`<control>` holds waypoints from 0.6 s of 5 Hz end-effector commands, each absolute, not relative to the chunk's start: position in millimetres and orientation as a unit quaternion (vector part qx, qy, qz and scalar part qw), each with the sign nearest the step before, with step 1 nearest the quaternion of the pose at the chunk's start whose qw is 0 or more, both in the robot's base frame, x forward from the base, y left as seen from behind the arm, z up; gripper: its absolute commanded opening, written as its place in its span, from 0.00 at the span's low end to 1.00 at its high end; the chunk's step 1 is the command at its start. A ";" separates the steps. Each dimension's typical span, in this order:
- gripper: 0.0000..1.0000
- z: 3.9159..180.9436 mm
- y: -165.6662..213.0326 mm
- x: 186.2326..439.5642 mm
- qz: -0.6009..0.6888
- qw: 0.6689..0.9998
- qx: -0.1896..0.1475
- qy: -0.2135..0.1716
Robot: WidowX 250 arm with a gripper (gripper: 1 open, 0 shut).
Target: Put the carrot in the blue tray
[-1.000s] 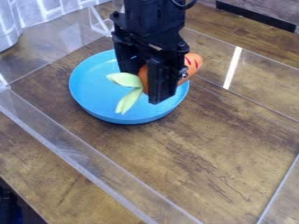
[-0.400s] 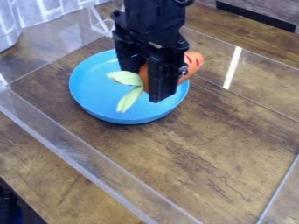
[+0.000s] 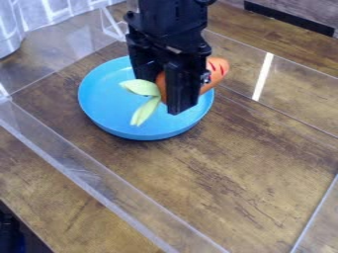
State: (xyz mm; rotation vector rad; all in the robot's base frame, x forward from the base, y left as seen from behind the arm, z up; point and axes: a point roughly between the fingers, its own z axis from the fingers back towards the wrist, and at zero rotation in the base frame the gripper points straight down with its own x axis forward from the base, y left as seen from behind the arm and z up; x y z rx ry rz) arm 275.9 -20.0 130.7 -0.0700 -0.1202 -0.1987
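Camera view: hardly anything has moved since the earlier frame; your arm and the carrot look almost where they were. Your fingers (image 3: 169, 87) are clenched on the carrot (image 3: 218, 71), its orange end showing beyond them and its pale leaves (image 3: 142, 89) poking out on the near side. It is over the blue tray (image 3: 117, 123); you can't tell from here whether it touches the dish. Gripping it across the middle probably keeps it steady, and holding it there suggests lowering and letting go come next. The worktop (image 3: 244, 158) is brown wood-grain, crossed by clear strips (image 3: 99, 183), with a shiny metallic object (image 3: 11, 28) at the far left corner.
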 end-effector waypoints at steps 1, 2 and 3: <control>0.00 146.9 -13.4 282.6 -0.090 0.991 -0.035 -0.088; 0.00 147.1 -12.7 282.3 -0.090 0.991 -0.037 -0.088; 0.00 147.1 -11.9 282.0 -0.090 0.991 -0.038 -0.088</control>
